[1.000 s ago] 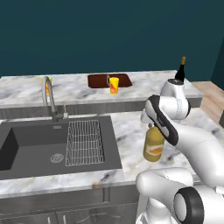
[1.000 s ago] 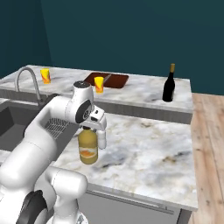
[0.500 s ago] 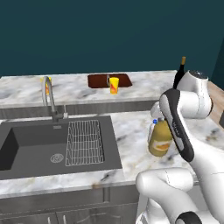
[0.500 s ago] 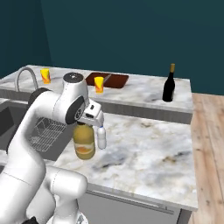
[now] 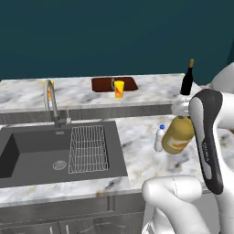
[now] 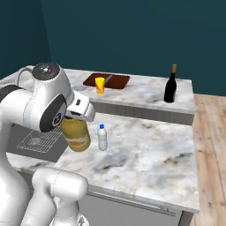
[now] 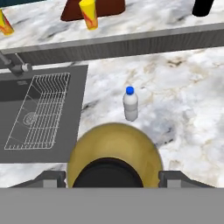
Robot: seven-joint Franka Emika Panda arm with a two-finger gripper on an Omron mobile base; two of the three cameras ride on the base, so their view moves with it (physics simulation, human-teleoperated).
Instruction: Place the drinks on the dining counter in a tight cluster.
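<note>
My gripper (image 5: 181, 111) (image 6: 75, 115) (image 7: 113, 177) is shut on the neck of the squat amber-yellow bottle (image 5: 178, 135) (image 6: 75, 135) (image 7: 114, 148), which hangs above the lower marble worktop. Just beside it, the small blue-capped water bottle (image 5: 159, 138) (image 6: 102, 137) (image 7: 130, 104) stands upright on that worktop. At the right end of the raised dining counter (image 5: 151, 87) (image 6: 141, 88) (image 7: 166, 15) stands the tall dark wine bottle (image 5: 187, 80) (image 6: 170, 85) (image 7: 202, 6).
A yellow cup (image 5: 119, 88) (image 6: 100, 84) stands by a brown board (image 5: 103, 84) on the dining counter, and a second cup (image 5: 48, 87) is further left. The steel sink (image 5: 32, 151) with faucet (image 5: 51, 98) and wire rack (image 5: 88, 148) lies left of the bottles.
The gripper has carried the amber bottle up and a little away from the dining counter. The arm's upper links have swung, and the water bottle now shows beside the held bottle.
</note>
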